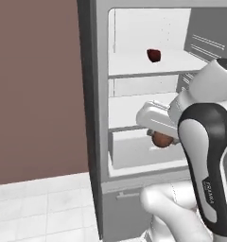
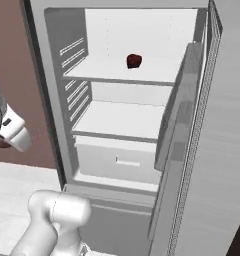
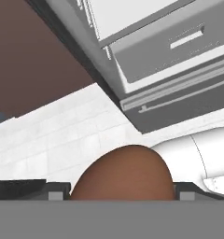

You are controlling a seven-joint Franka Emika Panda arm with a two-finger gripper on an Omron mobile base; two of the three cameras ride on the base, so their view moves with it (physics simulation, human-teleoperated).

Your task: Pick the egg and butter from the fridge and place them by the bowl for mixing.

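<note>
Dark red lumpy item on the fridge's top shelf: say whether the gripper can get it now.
Probably not: the way in is open, but the gripper holds the smooth reddish-brown egg.

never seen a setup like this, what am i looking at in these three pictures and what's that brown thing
It is a white robot arm in a simulated kitchen, facing an open fridge. Two pictures come from cameras on the robot's base, behind the arm to its left and right. The third comes from a camera on the hand, looking along the gripper. The brown ball is the egg, sitting between the two dark fingers, outside the fridge; the left base view shows it under the hand. A lumpy dark red item lies on the top shelf. The lower shelf holds nothing I can see.
</note>
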